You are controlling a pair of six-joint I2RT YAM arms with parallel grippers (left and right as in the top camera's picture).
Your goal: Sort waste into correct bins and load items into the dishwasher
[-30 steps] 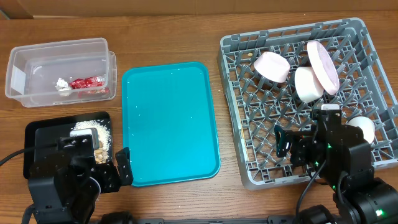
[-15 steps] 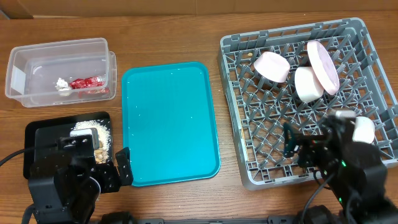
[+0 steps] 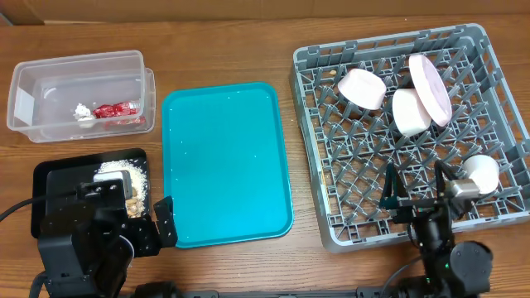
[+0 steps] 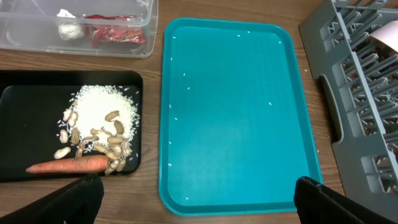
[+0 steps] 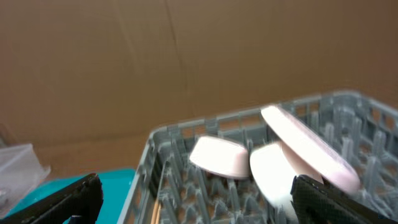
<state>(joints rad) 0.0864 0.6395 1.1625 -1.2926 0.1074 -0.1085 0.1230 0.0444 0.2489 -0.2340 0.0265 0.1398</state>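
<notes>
Black tray point(image 4: 31, 124), nearest left, holds the carrot point(image 4: 67, 165) and food scraps point(image 4: 99, 134); the left hand point(image 4: 198, 200) hangs spread and empty by its right corner. Over the dish rack point(image 3: 302, 108), beside the white cup point(image 3: 480, 171), the right hand point(image 3: 416, 184) is spread, empty. Farther back: two bowls point(image 3: 362, 88) and a plate point(image 3: 431, 87) in the rack, wrapper point(image 3: 116, 109) and paper wad point(image 3: 83, 112) in the clear tub point(image 3: 74, 58).

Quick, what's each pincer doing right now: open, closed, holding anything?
Left pincer: open, holding nothing.
Right pincer: open, holding nothing.
</notes>
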